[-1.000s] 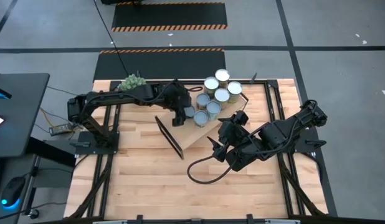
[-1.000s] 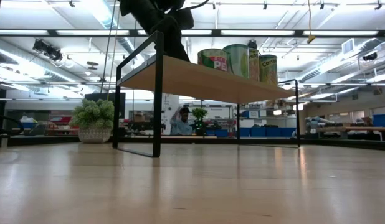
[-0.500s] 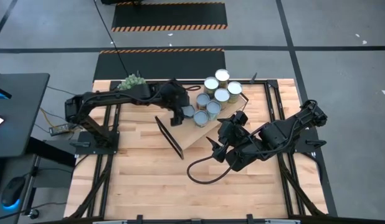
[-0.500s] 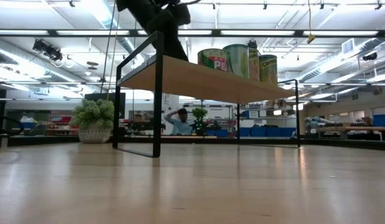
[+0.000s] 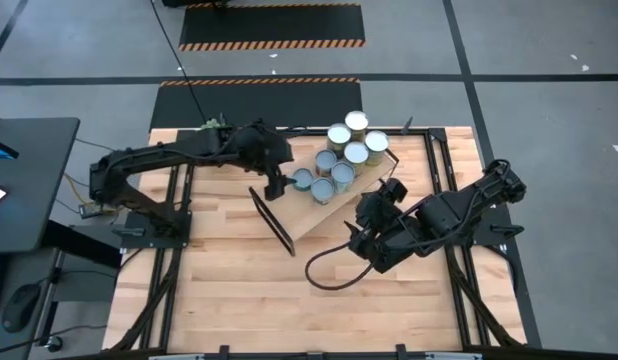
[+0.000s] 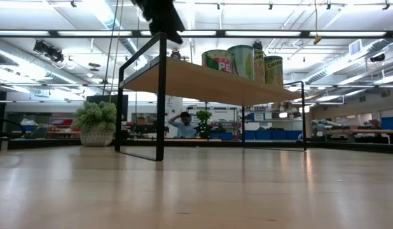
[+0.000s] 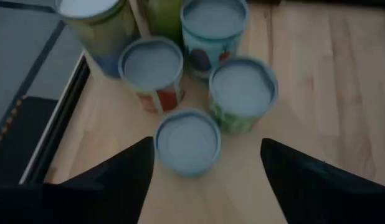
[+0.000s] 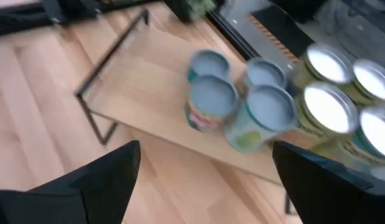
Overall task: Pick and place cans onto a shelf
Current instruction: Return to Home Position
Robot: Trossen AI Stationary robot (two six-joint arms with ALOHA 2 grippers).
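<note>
Over shelf (image 5: 307, 212) left end: left gripper (image 7: 207, 146) fingers wide, empty; right gripper (image 8: 205, 155) likewise, near side. Cans (image 5: 344, 152) shelved; homing step, retract clear of cans.

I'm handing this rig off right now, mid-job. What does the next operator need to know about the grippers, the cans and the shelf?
The left gripper is open and empty, hovering over the bare end of the shelf, just short of the nearest can.
The right gripper is open and empty, beside the shelf's long edge on its own arm's side.
The cans: eight counted in the high view, all upright, clustered toward the shelf's other end. None shows on the tabletop.
Done: placing looks complete.
Left: bring both arms clear to their rest poses, minding the can beside the left gripper.
</note>
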